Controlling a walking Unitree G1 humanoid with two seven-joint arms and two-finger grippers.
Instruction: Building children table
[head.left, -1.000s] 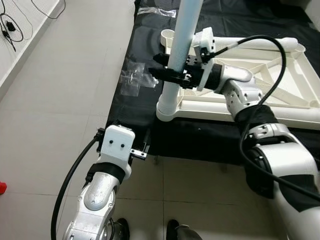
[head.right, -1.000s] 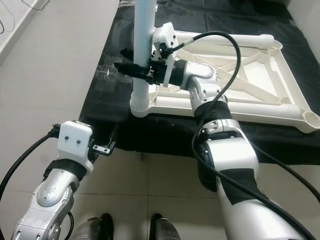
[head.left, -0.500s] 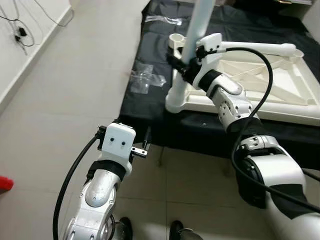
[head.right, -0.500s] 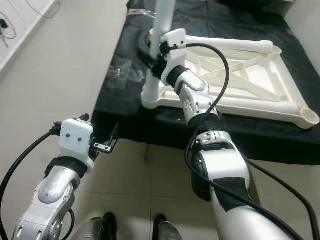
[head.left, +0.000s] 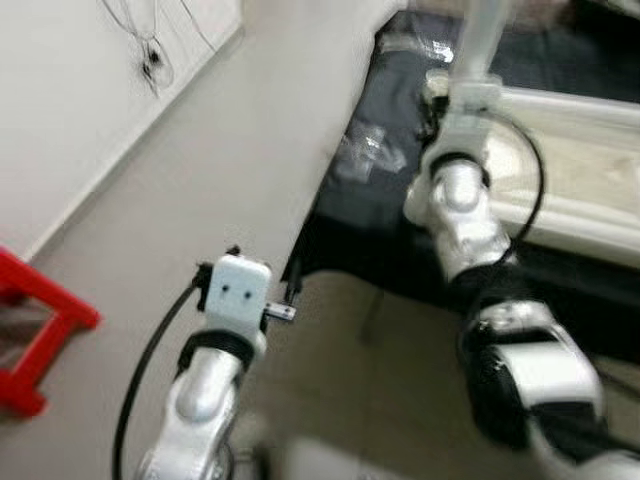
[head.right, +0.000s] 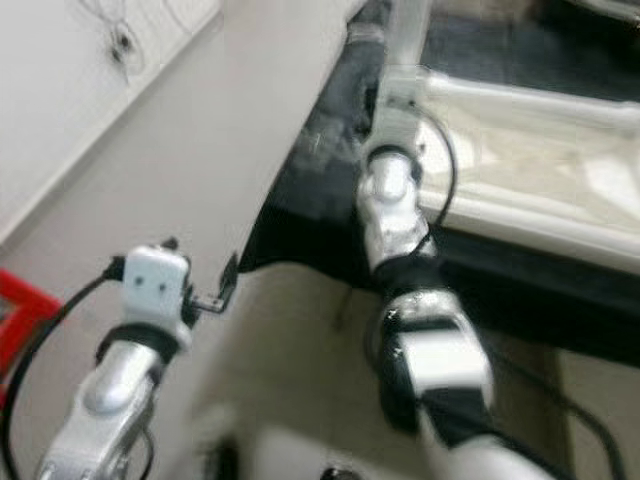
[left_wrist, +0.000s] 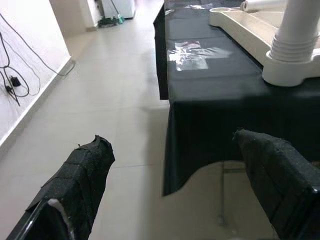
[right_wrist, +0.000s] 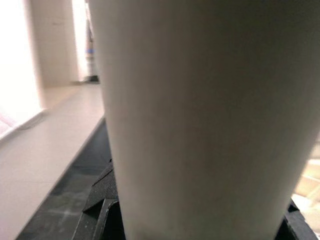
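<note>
Upturned table frame (left_wrist: 235, 22) on a black-draped surface (left_wrist: 210, 85); white leg (right_wrist: 200, 115) upright in its near corner socket. Right gripper (right_wrist: 190, 220) clasped round leg, apparently seating it; next, probably more turning to screw it in. Left gripper (left_wrist: 175, 190) spread, idle.

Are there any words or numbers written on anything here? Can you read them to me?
No words or numbers can be read anywhere.
The clear plastic bag on the black cloth: no print can be made out on it.
The white plastic table leg held by the right gripper: plain, no writing.
The white upside-down tabletop: plain.
The head views are too blurred to read anything.
</note>
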